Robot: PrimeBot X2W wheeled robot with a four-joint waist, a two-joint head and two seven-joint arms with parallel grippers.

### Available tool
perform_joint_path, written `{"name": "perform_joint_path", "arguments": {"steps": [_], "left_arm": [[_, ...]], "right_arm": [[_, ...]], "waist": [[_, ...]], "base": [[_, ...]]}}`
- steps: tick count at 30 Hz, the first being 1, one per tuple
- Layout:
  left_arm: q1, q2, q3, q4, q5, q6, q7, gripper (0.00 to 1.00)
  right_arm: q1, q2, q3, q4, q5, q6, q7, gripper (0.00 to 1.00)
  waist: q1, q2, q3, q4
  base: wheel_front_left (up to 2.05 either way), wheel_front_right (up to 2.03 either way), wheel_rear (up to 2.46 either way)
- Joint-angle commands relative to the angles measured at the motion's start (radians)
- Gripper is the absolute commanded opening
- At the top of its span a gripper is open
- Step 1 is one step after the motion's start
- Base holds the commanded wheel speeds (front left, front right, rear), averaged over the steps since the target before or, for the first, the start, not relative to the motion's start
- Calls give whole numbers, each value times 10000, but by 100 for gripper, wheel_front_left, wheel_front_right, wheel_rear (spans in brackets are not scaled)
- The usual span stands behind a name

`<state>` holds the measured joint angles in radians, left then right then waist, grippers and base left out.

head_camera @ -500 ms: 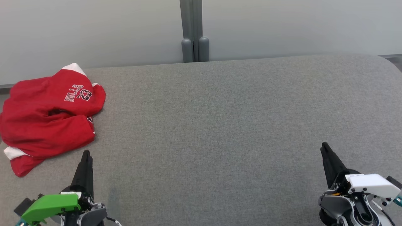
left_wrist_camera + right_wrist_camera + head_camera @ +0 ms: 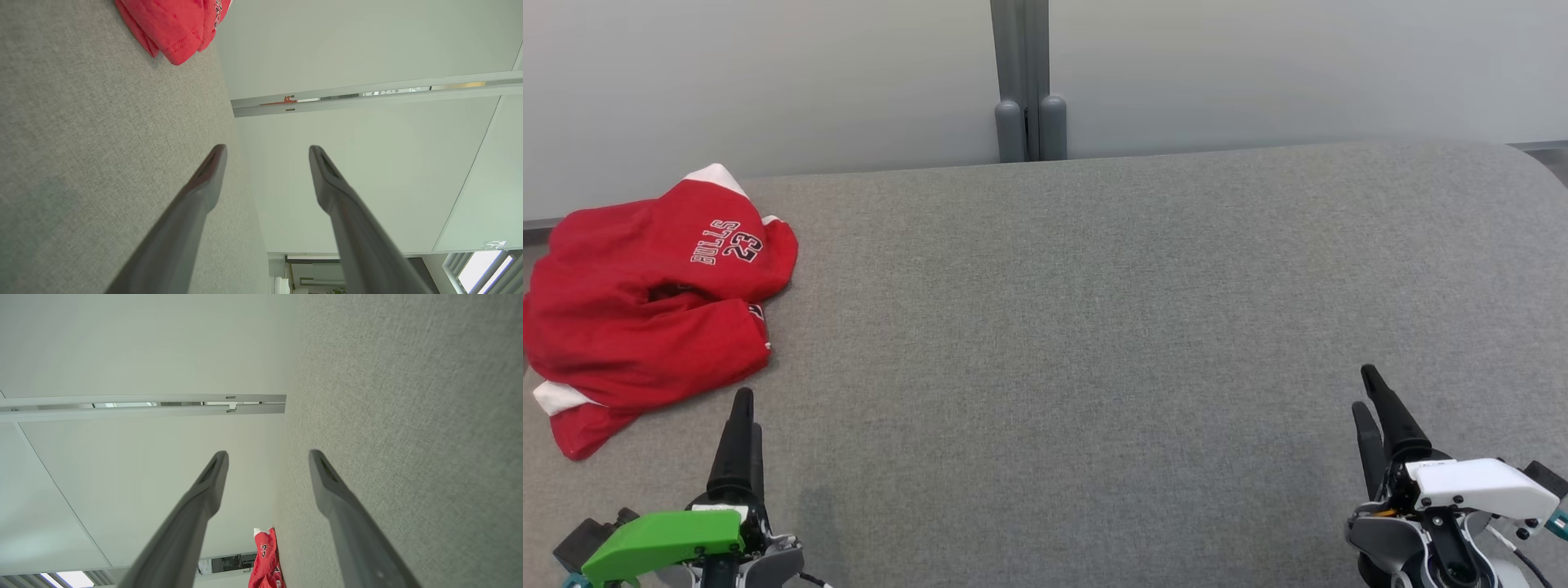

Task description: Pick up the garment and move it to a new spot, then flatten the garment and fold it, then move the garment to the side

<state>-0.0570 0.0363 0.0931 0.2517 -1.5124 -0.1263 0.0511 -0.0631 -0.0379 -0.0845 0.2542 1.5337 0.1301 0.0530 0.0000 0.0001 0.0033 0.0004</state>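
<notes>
The garment [image 2: 645, 310] is a red jersey with white trim and "BULLS 23" lettering, lying crumpled at the far left of the grey table [image 2: 1094, 286]. My left gripper [image 2: 745, 408] hovers just right of its near corner, open and empty. In the left wrist view the left gripper [image 2: 265, 149] has its fingers spread, and the garment [image 2: 175, 24] lies ahead at the upper left. My right gripper [image 2: 1364, 389] stands open and empty at the lower right, far from the cloth. The right wrist view shows the right gripper [image 2: 267, 453] spread, with the garment [image 2: 265, 559] small in the distance.
A grey post [image 2: 1029, 82] stands against the pale wall behind the table's back edge. The table's rounded right corner [image 2: 1527, 163] sits at the upper right. The garment reaches the table's left edge.
Both wrists have drawn slightly lower in the head view and turned a little. The right gripper's two fingers now show apart. The garment has not moved.
</notes>
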Motion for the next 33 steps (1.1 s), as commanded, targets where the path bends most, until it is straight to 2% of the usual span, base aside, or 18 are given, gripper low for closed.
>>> {"name": "perform_joint_path", "arguments": {"steps": [1,11,33], "left_arm": [[-118,53,-26,-269,383,4,-113,100],[-60,70,-132,-682,2046,183,-537,100],[136,103,-806,-1045,6658,382,-1331,100]], "right_arm": [[-102,-57,38,-255,-274,1,-125,100],[-68,-70,218,-580,-1738,2,-550,100],[36,-188,916,-1116,-5224,4,-1347,100]], "waist": [[0,-1,-2,1],[0,-1,-14,3],[0,-1,-21,34]], "base": [[0,0,0],[0,0,0],[0,0,0]]}}
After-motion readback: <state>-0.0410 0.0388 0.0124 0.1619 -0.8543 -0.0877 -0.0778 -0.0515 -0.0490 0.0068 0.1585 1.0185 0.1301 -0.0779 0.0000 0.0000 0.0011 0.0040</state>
